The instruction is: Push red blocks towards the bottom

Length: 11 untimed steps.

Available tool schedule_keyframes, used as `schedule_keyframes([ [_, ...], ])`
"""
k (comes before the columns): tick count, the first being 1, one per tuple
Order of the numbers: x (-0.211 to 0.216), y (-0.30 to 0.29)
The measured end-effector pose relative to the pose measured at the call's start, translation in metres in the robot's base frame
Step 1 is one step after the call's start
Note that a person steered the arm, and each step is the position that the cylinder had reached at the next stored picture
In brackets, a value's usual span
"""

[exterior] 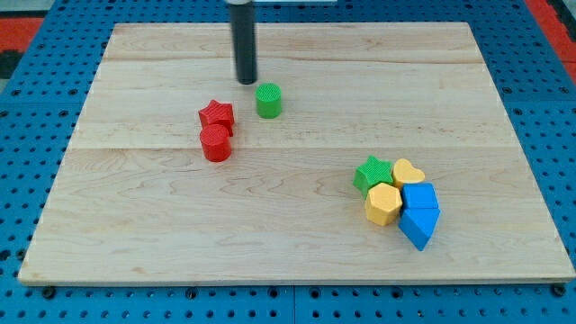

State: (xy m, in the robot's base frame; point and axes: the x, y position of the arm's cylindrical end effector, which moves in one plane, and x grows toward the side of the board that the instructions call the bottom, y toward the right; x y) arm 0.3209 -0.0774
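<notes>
A red star block (217, 115) and a red cylinder block (216, 143) lie touching each other left of the board's middle, the cylinder just below the star. My tip (247, 81) stands above and to the right of the red star, apart from it. It is just left of and above a green cylinder block (268, 100).
A cluster sits at the lower right: a green star (372, 173), a yellow heart (409, 171), a yellow hexagon (383, 203), and two blue blocks (419, 195) (418, 226). The wooden board (135, 225) lies on a blue pegboard.
</notes>
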Motion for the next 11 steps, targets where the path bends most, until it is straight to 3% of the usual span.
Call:
schedule_keyframes([
  [1,0.058,0.086],
  [2,0.077,0.148],
  [4,0.108,0.17],
  [6,0.024,0.032],
  [7,0.026,-0.025],
  [9,0.114,0.024],
  [10,0.131,0.011],
  [11,0.128,-0.043],
])
